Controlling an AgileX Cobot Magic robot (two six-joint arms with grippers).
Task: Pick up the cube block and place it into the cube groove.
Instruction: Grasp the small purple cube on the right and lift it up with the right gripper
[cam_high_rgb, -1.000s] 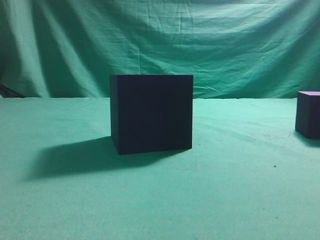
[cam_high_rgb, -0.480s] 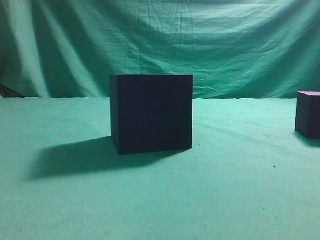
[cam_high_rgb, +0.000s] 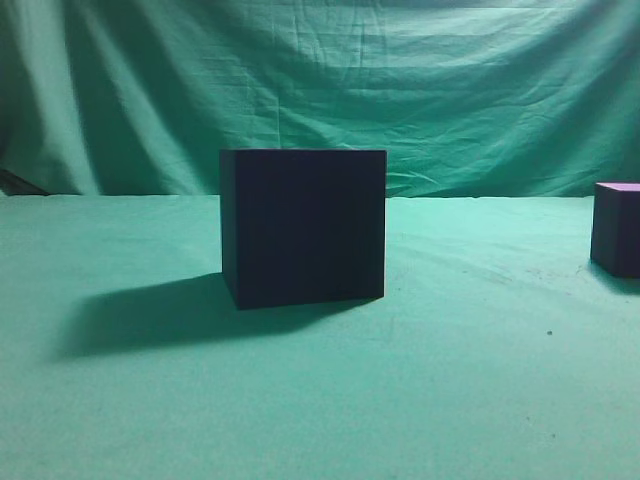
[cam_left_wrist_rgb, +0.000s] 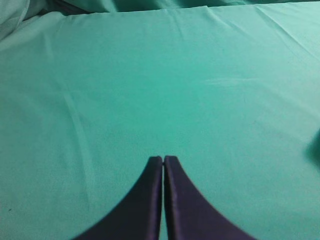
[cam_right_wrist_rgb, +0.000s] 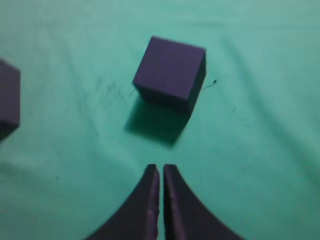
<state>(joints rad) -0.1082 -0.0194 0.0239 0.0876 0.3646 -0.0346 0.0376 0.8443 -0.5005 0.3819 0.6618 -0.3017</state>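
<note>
the cube (cam_right_wrist_rgb: 170, 75) sat on the green cloth (cam_right_wrist_rgb: 260, 150) in the upper middle of the right wrist view, and at the far right edge (cam_high_rgb: 618, 228) of the outside view. the right gripper (cam_right_wrist_rgb: 161, 172) was below it, tips together, holding nothing. the big box (cam_high_rgb: 303, 226) stood mid-frame, well apart. the left gripper (cam_left_wrist_rgb: 163, 162) was closed too, over bare cloth.

Closed right gripper (cam_right_wrist_rgb: 161, 170) above green cloth (cam_right_wrist_rgb: 260, 150), cube block (cam_right_wrist_rgb: 170, 72) ahead (slightly blurred)
</note>
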